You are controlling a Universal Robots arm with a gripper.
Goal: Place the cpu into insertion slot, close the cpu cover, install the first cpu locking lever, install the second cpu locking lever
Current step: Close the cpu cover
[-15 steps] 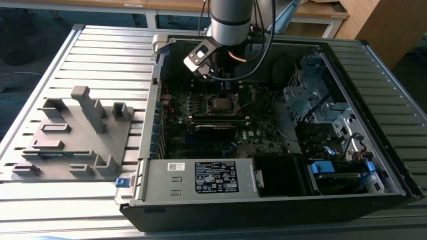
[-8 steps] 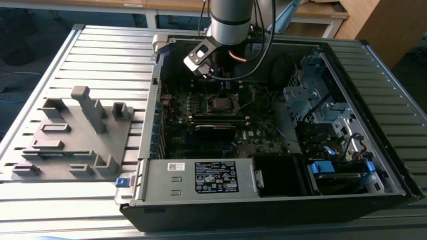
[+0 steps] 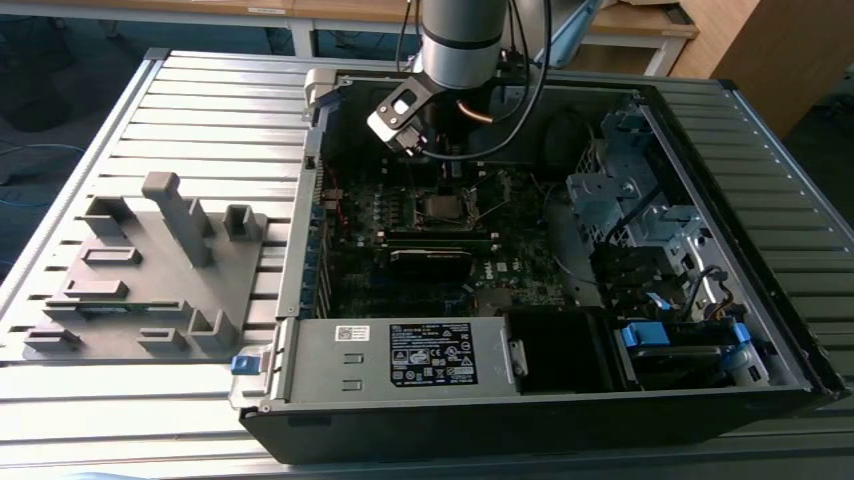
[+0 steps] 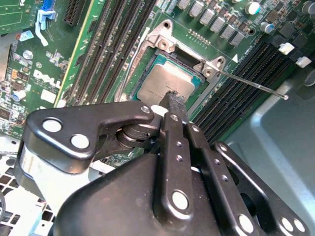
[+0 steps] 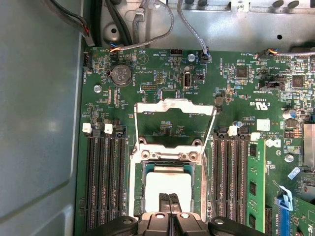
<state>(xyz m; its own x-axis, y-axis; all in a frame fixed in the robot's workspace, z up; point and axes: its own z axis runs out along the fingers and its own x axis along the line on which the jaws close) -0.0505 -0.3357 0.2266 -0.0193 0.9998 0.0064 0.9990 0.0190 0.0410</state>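
Dull silver-grey square metal cpu on the green circuit board; shiny silver metal-frame cpu cover; black fingers.

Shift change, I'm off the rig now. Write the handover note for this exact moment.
The gripper is shut, holding nothing, with its fingertips together just over the cpu; contact cannot be told.
The cpu lies flat in the insertion slot.
The cpu cover is flipped open, off the socket.
One locking lever sticks out free, unlatched.
Done: cpu placed. Left: cover and both levers.
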